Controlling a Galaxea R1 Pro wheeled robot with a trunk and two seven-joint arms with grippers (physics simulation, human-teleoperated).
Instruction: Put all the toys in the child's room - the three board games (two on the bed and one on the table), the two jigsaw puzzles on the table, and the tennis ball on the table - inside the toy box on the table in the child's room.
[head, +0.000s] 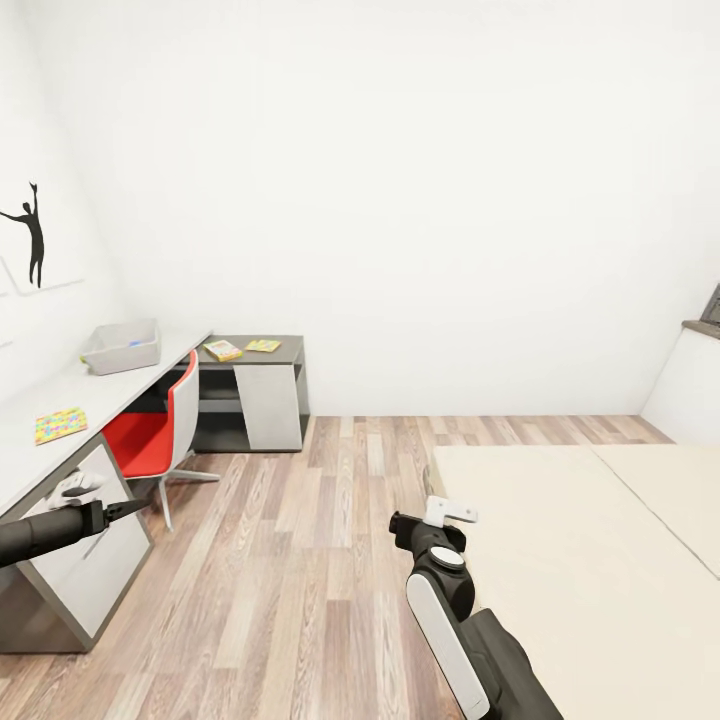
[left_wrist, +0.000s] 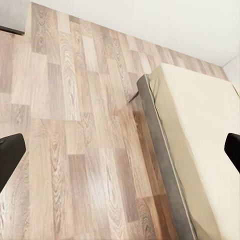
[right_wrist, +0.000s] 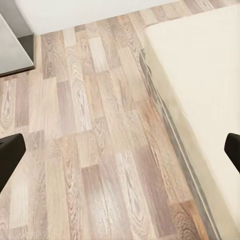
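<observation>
**Robot between desk and bed, both grippers empty**

Head view: the toy box (head: 122, 347) sits at the far end of the long pale table (head: 40, 440), against the wall, a small blue thing just visible inside it. One jigsaw puzzle (head: 60, 424) lies flat nearer the robot on the same top. On the lower dark section two more flat colourful boxes (head: 240, 349) rest side by side; they are too small to tell puzzle from board game. A red chair (head: 158, 432) is tucked under the desk. The bed (head: 600, 560) fills the lower right, and the stretch of mattress shown is bare; the rest is cut off by the frame edge. The tennis ball cannot be made out. The left gripper (head: 125, 509) hangs by the desk corner and the right gripper (head: 420, 530) over the floor beside the bed, probably carried low for travelling.

Left wrist view: dark fingertips (left_wrist: 11, 155) sit at opposite edges, spread wide, nothing between them, above plank floor (left_wrist: 75, 150) and the bed's grey frame.

Right wrist view: its fingertips (right_wrist: 10, 152) are likewise wide apart and empty over floor and mattress edge.
</observation>
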